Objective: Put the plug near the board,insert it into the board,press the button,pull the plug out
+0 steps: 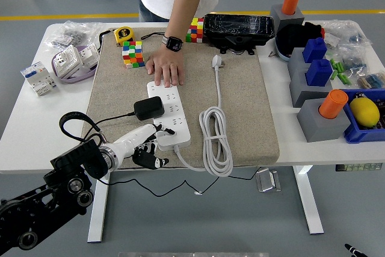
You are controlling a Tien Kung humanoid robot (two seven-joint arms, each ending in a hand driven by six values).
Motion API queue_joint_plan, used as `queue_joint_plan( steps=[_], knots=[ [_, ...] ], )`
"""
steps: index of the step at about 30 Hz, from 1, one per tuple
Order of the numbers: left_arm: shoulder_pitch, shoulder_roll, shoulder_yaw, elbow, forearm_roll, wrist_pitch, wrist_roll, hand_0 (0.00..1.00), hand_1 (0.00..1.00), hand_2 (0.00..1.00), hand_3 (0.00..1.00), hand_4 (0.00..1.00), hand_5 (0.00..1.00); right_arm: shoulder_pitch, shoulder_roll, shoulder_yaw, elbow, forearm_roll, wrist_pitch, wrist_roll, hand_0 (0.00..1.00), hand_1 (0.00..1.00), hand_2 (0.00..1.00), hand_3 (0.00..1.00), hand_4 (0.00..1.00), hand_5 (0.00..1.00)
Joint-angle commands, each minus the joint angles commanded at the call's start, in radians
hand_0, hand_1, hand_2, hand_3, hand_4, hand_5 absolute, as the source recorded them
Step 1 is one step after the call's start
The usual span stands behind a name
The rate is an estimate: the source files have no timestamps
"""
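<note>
A white power strip (170,114) lies on the beige mat (240,106). A black plug adapter (148,108) sits on the strip's left side, its black cable running off to the left. My left hand (148,146) is at the mat's front edge, just left of the strip's near end, fingers loosely spread and holding nothing. A person's hand (165,68) rests with its fingertips on the strip's far end. The strip's white cable (216,139) is coiled to its right and ends in a white plug (217,61).
Two colour cubes (133,53), a yellow tape measure (123,34) and a black box (239,28) stand at the mat's back. White parts (40,78) lie at the left. Grey and blue blocks with orange pegs (322,111) and a blue bin (367,112) stand at the right.
</note>
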Motion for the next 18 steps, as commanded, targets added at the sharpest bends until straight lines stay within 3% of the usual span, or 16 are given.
queue_joint_plan(
  steps=[12, 13, 14, 18],
  knots=[
    [-0.006, -0.003, 0.015, 0.017, 0.011, 0.0, 0.005, 0.062, 0.073, 0.15, 0.826, 0.771, 0.002, -0.001, 0.0, 0.007, 0.001, -0.002, 0.0, 0.0, 0.6, 0.638, 0.636, 0.553, 0.952, 0.489],
    [-0.005, -0.002, 0.012, 0.013, 0.007, 0.009, -0.01, 0.062, 0.073, 0.15, 0.826, 0.771, 0.002, -0.002, 0.0, 0.007, 0.001, -0.002, 0.0, 0.0, 0.6, 0.638, 0.636, 0.553, 0.952, 0.489],
    [-0.005, -0.002, 0.009, 0.01, 0.003, 0.02, -0.029, 0.131, 0.087, 0.23, 0.688, 0.665, 0.062, -0.002, 0.0, 0.007, 0.001, -0.002, 0.0, 0.0, 0.601, 0.64, 0.636, 0.553, 0.951, 0.488],
    [-0.01, -0.004, 0.005, 0.033, -0.093, 0.122, -0.176, 0.131, 0.087, 0.23, 0.688, 0.665, 0.062, -0.003, 0.001, 0.005, 0.001, -0.002, 0.0, 0.0, 0.601, 0.64, 0.636, 0.553, 0.951, 0.488]
  ],
)
